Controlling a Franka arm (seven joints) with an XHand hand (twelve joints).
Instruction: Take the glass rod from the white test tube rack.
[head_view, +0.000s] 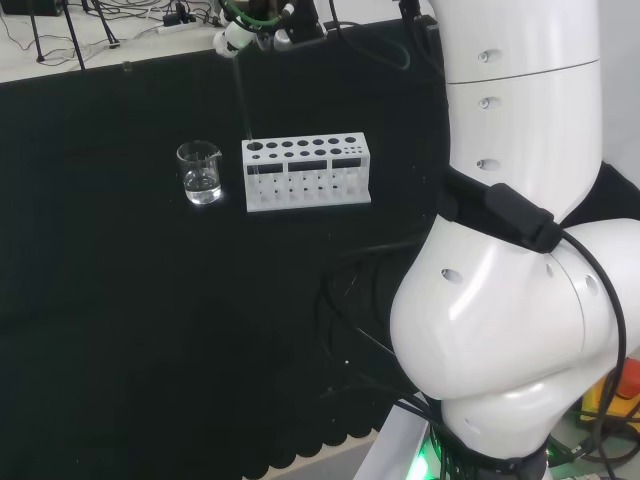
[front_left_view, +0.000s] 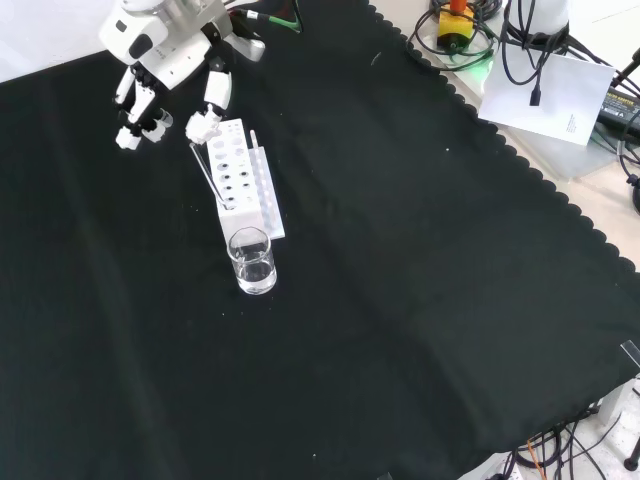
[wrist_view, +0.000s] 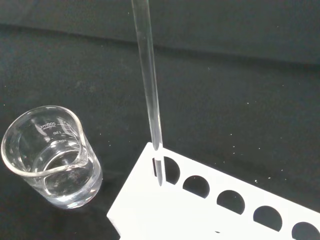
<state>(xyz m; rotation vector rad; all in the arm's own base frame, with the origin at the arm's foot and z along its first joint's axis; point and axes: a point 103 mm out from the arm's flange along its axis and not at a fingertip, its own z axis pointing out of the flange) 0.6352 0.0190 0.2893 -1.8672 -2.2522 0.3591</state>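
The black and white robot hand (front_left_view: 165, 85) hung over the far end of the white plastic test tube rack with round holes (front_left_view: 240, 178), entering the front view from the top left. Its fingers (front_left_view: 206, 124) were curled downward, and those nearest the rack appeared to pinch the top of the thin clear glass rod (front_left_view: 207, 172), though the contact point was small and hard to make out in that view. In the head view the hand (head_view: 243, 33) sat at the top edge of the black cloth (head_view: 120, 330), with the glass rod (head_view: 243, 100) running almost straight down from it to the rack (head_view: 306, 173).

The wrist view showed the glass rod (wrist_view: 148, 85) close up: it stood nearly upright, leaning a little, with its lower tip inside the corner hole of the white rack (wrist_view: 200, 210), at the end nearest the small clear glass beaker (wrist_view: 52, 160). The tip sat just below the rack's top plate, so the rod was not yet free of the rack.

The beaker (head_view: 200, 172) stood on the cloth just beside the left end of the rack in the head view, apart from it, and held a shallow layer of clear liquid. In the front view the beaker (front_left_view: 251, 261) was nearest the camera, directly in front of the rack's near end. The large white arm links (head_view: 500, 280) occupied the right of the head view.
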